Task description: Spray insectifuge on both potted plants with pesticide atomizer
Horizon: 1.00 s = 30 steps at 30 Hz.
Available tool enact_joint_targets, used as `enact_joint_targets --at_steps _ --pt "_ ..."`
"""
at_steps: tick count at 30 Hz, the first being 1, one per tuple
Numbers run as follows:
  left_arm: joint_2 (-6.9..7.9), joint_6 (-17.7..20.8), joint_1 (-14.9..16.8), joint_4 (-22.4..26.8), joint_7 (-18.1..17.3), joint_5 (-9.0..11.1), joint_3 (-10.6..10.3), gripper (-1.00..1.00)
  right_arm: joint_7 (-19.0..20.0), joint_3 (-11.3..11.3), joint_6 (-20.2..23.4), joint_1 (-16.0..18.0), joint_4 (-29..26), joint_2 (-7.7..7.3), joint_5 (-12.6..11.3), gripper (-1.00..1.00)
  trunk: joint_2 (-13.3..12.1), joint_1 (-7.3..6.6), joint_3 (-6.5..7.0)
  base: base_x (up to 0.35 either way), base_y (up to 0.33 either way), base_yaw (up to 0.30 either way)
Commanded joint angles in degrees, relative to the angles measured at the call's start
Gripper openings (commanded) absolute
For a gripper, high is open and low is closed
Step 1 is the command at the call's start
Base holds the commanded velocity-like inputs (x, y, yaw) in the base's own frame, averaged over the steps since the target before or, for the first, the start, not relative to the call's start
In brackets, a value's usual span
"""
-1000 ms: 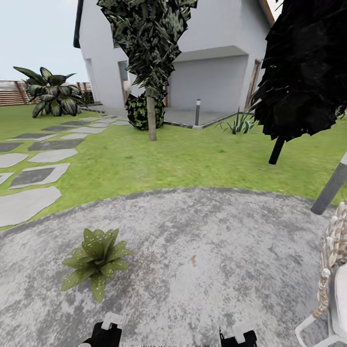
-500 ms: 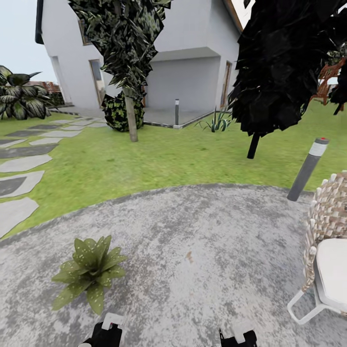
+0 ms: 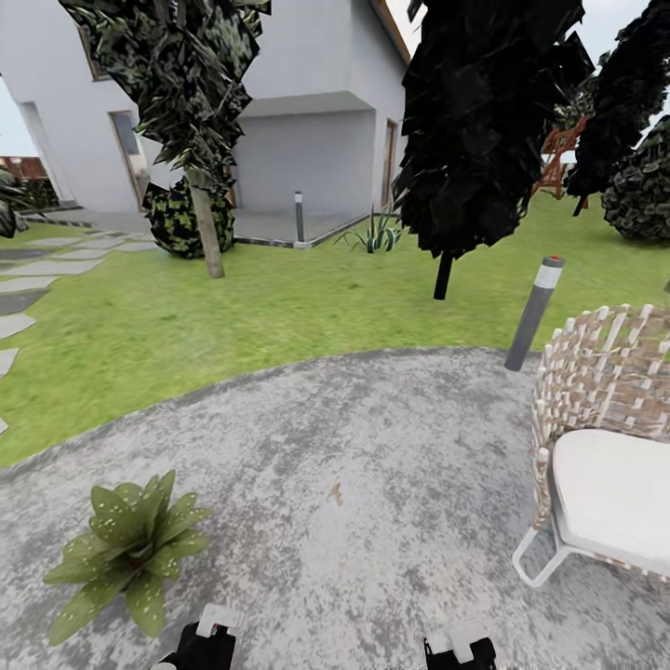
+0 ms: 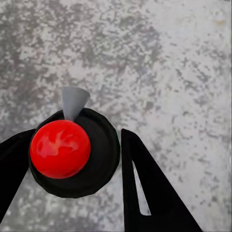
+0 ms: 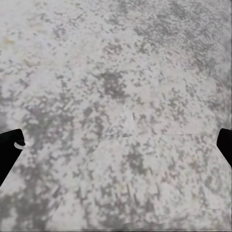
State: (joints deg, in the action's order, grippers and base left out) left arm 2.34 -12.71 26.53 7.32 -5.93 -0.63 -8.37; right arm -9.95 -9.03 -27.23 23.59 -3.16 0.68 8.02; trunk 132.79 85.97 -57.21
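The left end effector (image 4: pixel 72 159) is closed on the pesticide atomizer (image 4: pixel 72 152), a dark round body with a red ball top and a grey nozzle, held above the mottled grey patio (image 3: pixel 372 484). The right end effector (image 5: pixel 116 150) is spread wide with nothing between its fingers. One potted plant (image 3: pixel 126 549) sits on the patio near the left arm; a wicker chair (image 3: pixel 605 437) stands at the right. No writing is legible.

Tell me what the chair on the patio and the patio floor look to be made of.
The chair: back looks like woven wicker or rattan, from its tan and white basket-weave; the seat looks like a smooth white cushion on a thin white frame, possibly metal. The patio: mottled grey stone or concrete, matte and speckled, though the render leaves it open.
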Motion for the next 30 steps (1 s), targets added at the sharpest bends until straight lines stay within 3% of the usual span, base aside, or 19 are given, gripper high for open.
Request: enact_joint_targets --at_steps 1,30 --pt "0.04 -0.21 0.03 0.00 -0.04 -0.07 -0.24 -1.00 -0.60 -0.20 -0.02 0.05 0.09 0.02 0.60 1.00 0.02 -0.01 -0.05 0.000 0.000 -0.289" --pt "0.12 -0.21 0.01 -0.01 0.00 -0.08 -0.24 -1.00 -0.60 -0.11 -0.10 0.05 0.07 -0.33 0.51 1.00 0.02 -0.01 -0.05 0.000 0.000 -0.290"
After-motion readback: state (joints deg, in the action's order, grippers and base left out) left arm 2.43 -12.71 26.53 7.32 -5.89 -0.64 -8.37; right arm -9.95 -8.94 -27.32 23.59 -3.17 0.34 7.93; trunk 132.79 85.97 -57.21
